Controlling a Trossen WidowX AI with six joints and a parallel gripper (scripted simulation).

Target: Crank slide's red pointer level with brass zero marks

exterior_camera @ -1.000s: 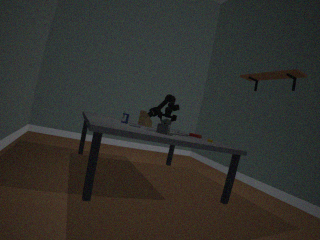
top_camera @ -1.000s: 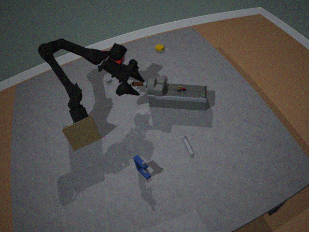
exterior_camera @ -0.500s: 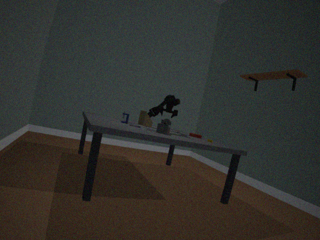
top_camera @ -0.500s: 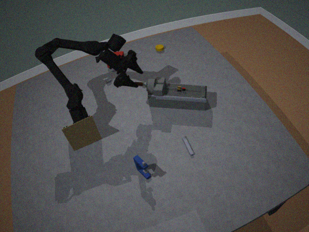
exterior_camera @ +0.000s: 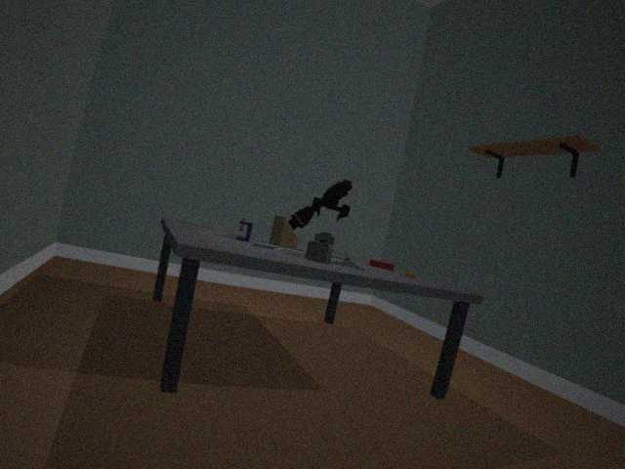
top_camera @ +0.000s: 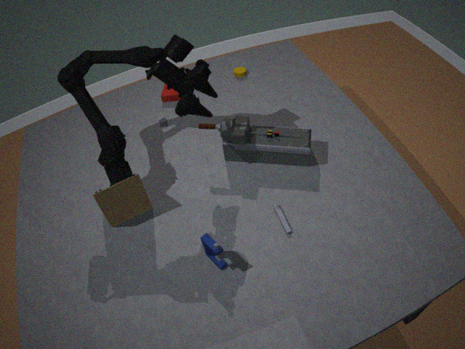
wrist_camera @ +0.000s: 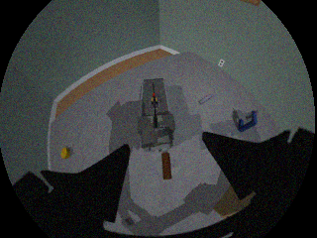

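Note:
The grey machine (top_camera: 296, 142) (exterior_camera: 318, 251) (wrist_camera: 161, 88) stands on the table. Its brown crank handle (top_camera: 206, 126) (wrist_camera: 166, 166) sticks out from the housing end, with nothing gripping it. The slide's small red pointer (top_camera: 277, 133) (wrist_camera: 154, 94) shows just beyond the brass zero marks (top_camera: 269, 133) (wrist_camera: 155, 100), on the side away from the crank, seemingly not level with them. My gripper (top_camera: 214, 106) (wrist_camera: 166, 142) is wide open and empty, raised above and back from the handle. In the exterior view the pointer and handle cannot be made out.
A red block (top_camera: 171, 94) (exterior_camera: 382, 264) and a yellow disc (top_camera: 240, 71) (wrist_camera: 64, 153) lie beyond the arm. A blue clamp-like part (top_camera: 212, 249) (exterior_camera: 244, 231) (wrist_camera: 250, 123) and a pale bar (top_camera: 282, 219) (wrist_camera: 206, 98) lie on the other side of the machine. A tan block (top_camera: 123, 203) stands at the arm's base.

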